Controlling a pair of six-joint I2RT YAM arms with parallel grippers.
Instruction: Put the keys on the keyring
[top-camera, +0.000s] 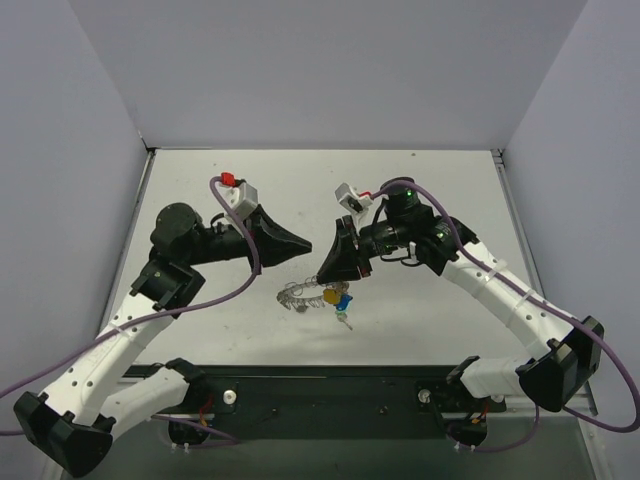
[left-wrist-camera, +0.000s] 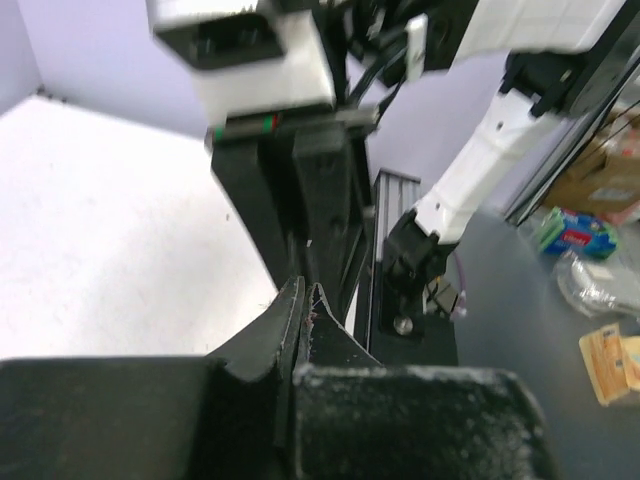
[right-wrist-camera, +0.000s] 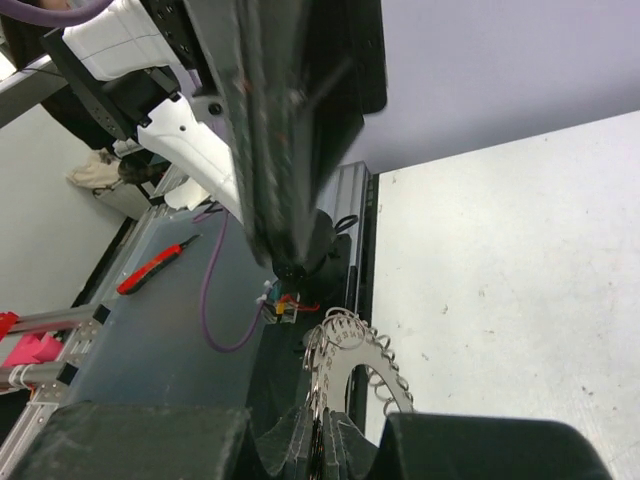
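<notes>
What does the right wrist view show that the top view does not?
Only the right wrist: the right gripper shut on the keyring, and a red tool off the table. Only the top: the coloured keys beside the ring. Both: the keyring and the white table.

The large silvery scalloped metal keyring (top-camera: 299, 297) hangs at the tip of the right hand (top-camera: 324, 278), its rim pinched between that hand's closed jaws. It reaches out from the fingertips to the left and toward the near edge of the flat white desk (top-camera: 430, 310). The small metal keys with blue and yellow plastic heads (top-camera: 338, 298) sit just right of the keyring, on the near side of the right hand. The left hand (top-camera: 303, 247), jaws pressed together, is to the left of the right hand and slightly behind it, tip facing it, near but apart.
</notes>
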